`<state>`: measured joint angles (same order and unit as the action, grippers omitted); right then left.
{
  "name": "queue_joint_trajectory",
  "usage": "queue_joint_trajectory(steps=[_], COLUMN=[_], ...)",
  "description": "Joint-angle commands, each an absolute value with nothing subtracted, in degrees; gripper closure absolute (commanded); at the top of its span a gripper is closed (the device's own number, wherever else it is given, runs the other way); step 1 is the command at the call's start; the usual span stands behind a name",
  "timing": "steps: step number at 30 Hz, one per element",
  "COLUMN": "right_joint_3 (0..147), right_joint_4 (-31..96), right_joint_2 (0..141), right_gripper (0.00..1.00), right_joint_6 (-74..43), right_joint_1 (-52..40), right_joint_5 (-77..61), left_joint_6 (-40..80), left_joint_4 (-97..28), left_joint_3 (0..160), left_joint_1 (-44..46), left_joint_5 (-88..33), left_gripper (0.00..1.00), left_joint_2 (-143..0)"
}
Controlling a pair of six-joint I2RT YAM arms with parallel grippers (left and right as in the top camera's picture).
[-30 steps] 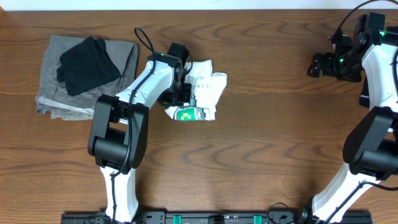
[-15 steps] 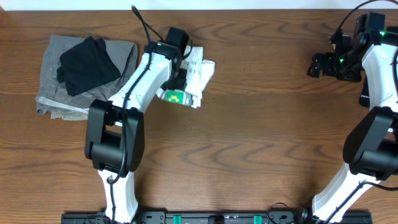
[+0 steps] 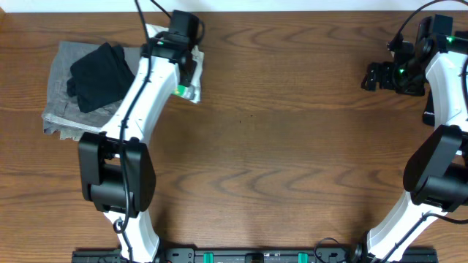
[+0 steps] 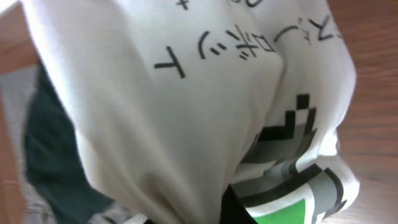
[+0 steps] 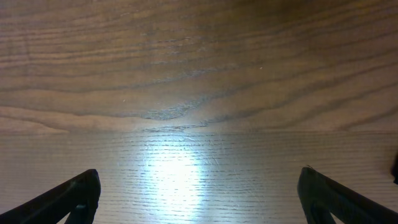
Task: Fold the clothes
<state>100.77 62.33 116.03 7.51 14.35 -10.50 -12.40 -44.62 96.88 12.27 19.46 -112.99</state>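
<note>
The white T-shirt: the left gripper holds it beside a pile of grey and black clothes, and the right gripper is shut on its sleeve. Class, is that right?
No. The right gripper is open and empty, over bare table, as the right wrist view shows. The rest stands: the left gripper holds the white T-shirt beside the grey cloth and black garment.

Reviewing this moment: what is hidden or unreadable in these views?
- Left gripper, fingers: overhead, its own arm covers them; left wrist, the white printed cotton T-shirt fills much of the frame.
- T-shirt's black lettering: left wrist, cut off by the top edge.
- Grey folded cloth: overhead, partly under the crumpled black garment.
</note>
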Motion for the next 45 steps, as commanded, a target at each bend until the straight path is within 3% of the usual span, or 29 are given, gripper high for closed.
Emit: queue_joint_trajectory(steps=[1, 13, 18, 24, 33, 45], right_joint_3=[101.0, 101.0, 101.0, 101.0, 101.0, 101.0], right_joint_4=[62.3, 62.3, 62.3, 62.3, 62.3, 62.3], right_joint_2=[115.9, 115.9, 115.9, 115.9, 115.9, 115.9], right_gripper=[0.01, 0.01, 0.01, 0.01, 0.01, 0.01], right_joint_6=[6.7, 6.7, 6.7, 6.7, 6.7, 6.7], right_joint_1=[14.6, 14.6, 14.6, 14.6, 14.6, 14.6], right_joint_5=[-10.5, -10.5, -10.5, -10.5, -10.5, -10.5], left_joint_6=[-19.5, -34.0, -39.5, -33.1, -14.6, -11.7], left_joint_4=[-41.9, -18.6, -17.9, -17.9, -16.5, -11.4], left_joint_3=[98.3, 98.3, 98.1, 97.2, 97.2, 97.2], left_joint_1=[9.4, 2.0, -1.4, -9.2, -22.1, -30.1], left_joint_5=[22.2, 22.1, 22.1, 14.4, -11.4, -14.2], left_gripper=[0.94, 0.92, 0.92, 0.92, 0.91, 0.9], left_joint_2=[-110.3, -106.9, -107.0, -107.1, -107.5, -111.7])
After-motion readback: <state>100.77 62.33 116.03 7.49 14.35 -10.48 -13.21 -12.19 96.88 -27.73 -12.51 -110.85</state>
